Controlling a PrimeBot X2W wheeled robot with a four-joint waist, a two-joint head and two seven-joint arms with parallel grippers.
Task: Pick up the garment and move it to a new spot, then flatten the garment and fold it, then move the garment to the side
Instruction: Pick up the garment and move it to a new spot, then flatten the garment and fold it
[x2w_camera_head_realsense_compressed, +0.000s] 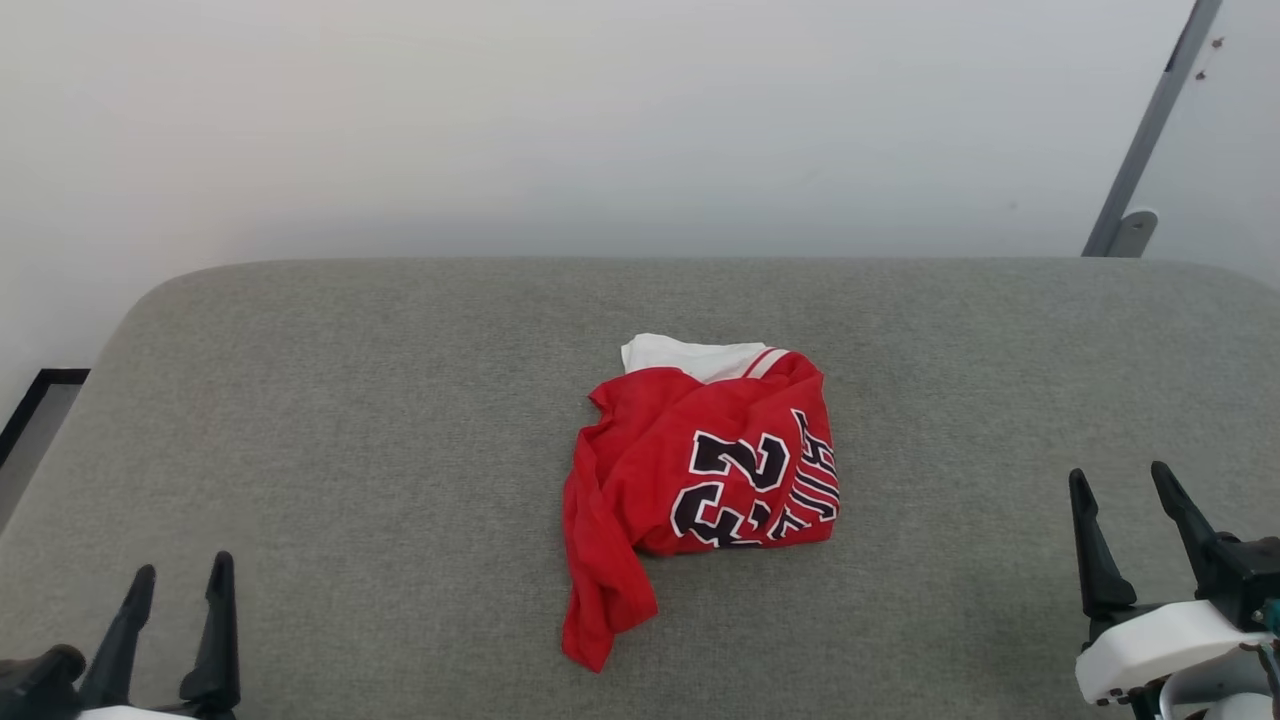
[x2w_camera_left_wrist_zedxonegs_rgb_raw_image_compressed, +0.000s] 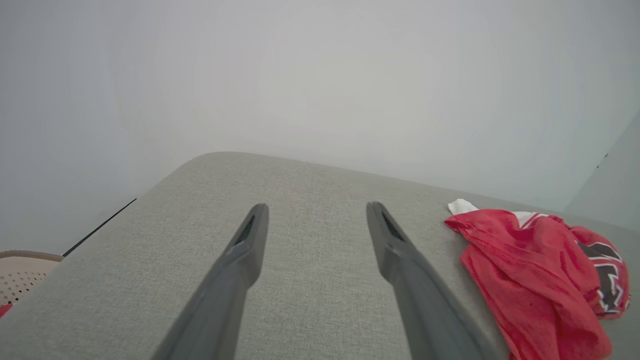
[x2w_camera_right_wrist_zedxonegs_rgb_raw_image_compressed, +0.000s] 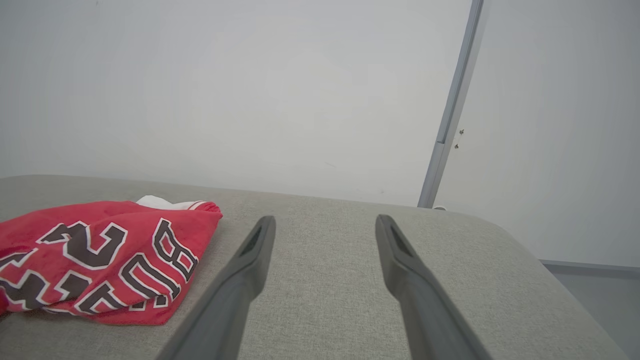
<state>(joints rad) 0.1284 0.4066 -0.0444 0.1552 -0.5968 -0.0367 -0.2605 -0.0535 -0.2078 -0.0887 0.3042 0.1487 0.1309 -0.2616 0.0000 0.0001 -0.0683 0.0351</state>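
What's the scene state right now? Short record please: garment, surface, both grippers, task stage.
garment: red jersey, crumpled in a heap, number 23 showing, some white at its far edge
surface: grey fabric-covered top, garment lying near its middle
left gripper: open, empty, at the near left, well apart from the garment
right gripper: open, empty, at the near right, well apart from the garment
task stage: pick-up not yet done; garment not flattened or folded

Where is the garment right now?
In the head view the garment lies crumpled near the middle of the grey cushioned surface, between and ahead of the left gripper and right gripper, touching neither.
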